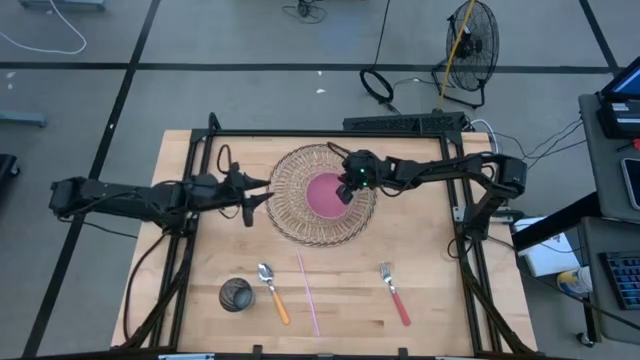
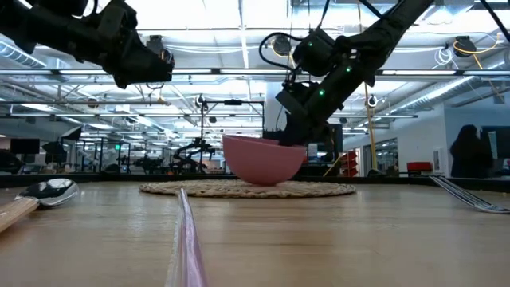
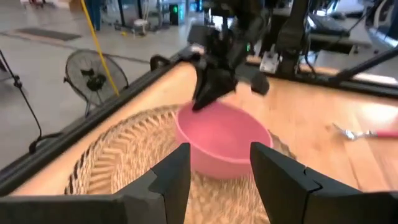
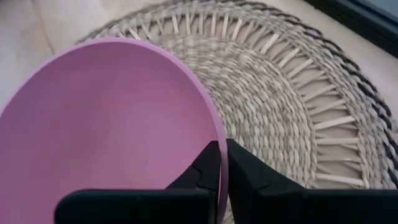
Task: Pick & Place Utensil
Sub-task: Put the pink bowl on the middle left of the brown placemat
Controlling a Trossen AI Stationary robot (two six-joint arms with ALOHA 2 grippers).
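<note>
A pink bowl point(image 1: 322, 196) sits on a round woven placemat point(image 1: 292, 215) at mid-table. My right gripper point(image 4: 222, 147) is shut on the bowl's rim on the table's right side. My left gripper point(image 1: 256, 201) hovers open just off the placemat's left edge, facing the bowl point(image 3: 217, 134), apart from it. Near the table's near edge lie an orange-handled spoon point(image 1: 271, 290), a thin pink stick point(image 1: 308, 291) and a red-handled fork point(image 1: 393, 294), all flat on the wood. My right gripper pinches the bowl's rim point(image 4: 210, 127) on its right side, one finger point(image 4: 205, 167) inside the bowl and the other point(image 4: 247, 168) outside. The fingers come slanting down from the table's right. In the low view the bowl point(image 2: 263, 162) is slightly tilted, its bottom at the placemat.
A dark cup point(image 1: 236, 295) stands near the table's near-left part, beside the spoon. A black frame rail point(image 1: 330, 133) runs along the far edge. Bare wood lies between the placemat and the utensils. A fan and cables are on the floor beyond.
</note>
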